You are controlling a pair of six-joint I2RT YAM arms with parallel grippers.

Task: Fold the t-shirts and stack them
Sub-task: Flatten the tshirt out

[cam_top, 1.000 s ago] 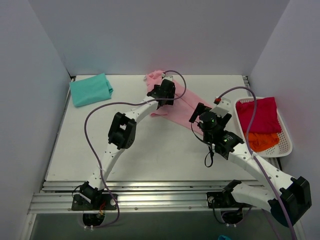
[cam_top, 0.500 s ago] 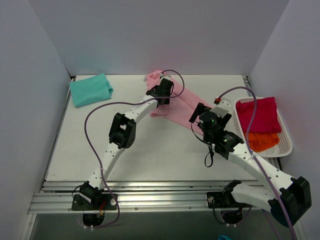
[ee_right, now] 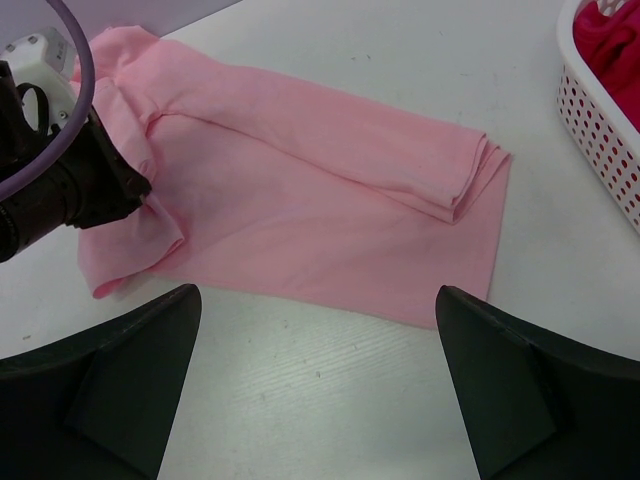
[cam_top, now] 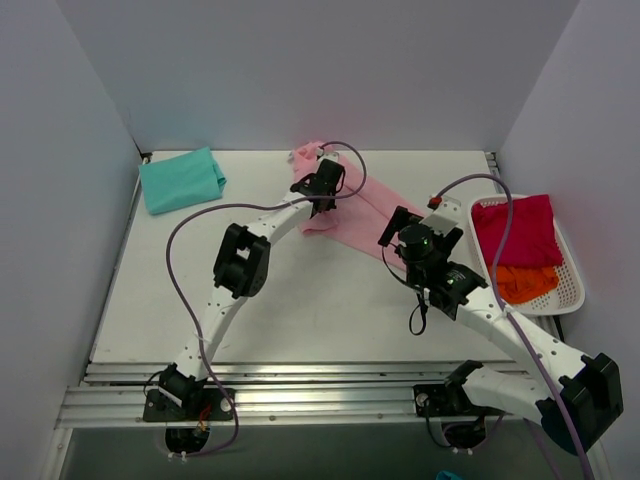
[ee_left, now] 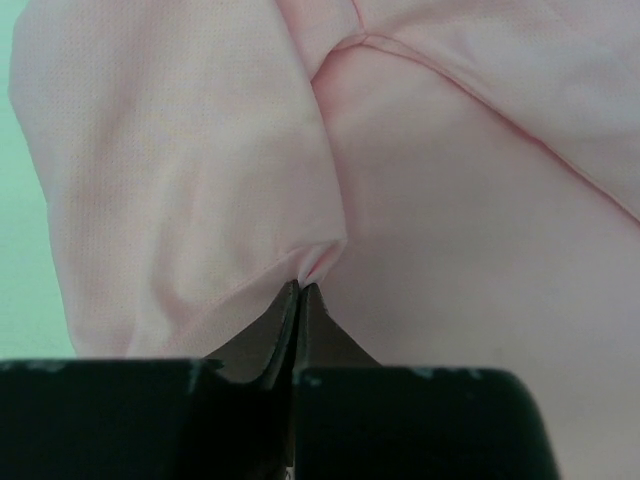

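A light pink t-shirt (cam_top: 365, 205) lies folded into a long strip at the back middle of the table. My left gripper (cam_top: 322, 198) is at the strip's left end and is shut on a small pinch of the pink cloth (ee_left: 318, 262). The right wrist view shows the same shirt (ee_right: 330, 210), with the left gripper (ee_right: 110, 185) at its left edge. Just in front of the strip's near edge, my right gripper (ee_right: 318, 300) stands wide open over bare table, holding nothing. A folded teal t-shirt (cam_top: 182, 179) lies at the back left. Red (cam_top: 515, 228) and orange (cam_top: 525, 282) t-shirts sit in the basket.
The white mesh basket (cam_top: 572, 292) stands at the table's right edge, and its wall (ee_right: 600, 110) shows close to the right gripper. White walls close in the table on the left, back and right. The arms' purple cables loop above the table.
The left gripper has shut on a fold of the pink shirt and shifted slightly left. The right arm has not moved.
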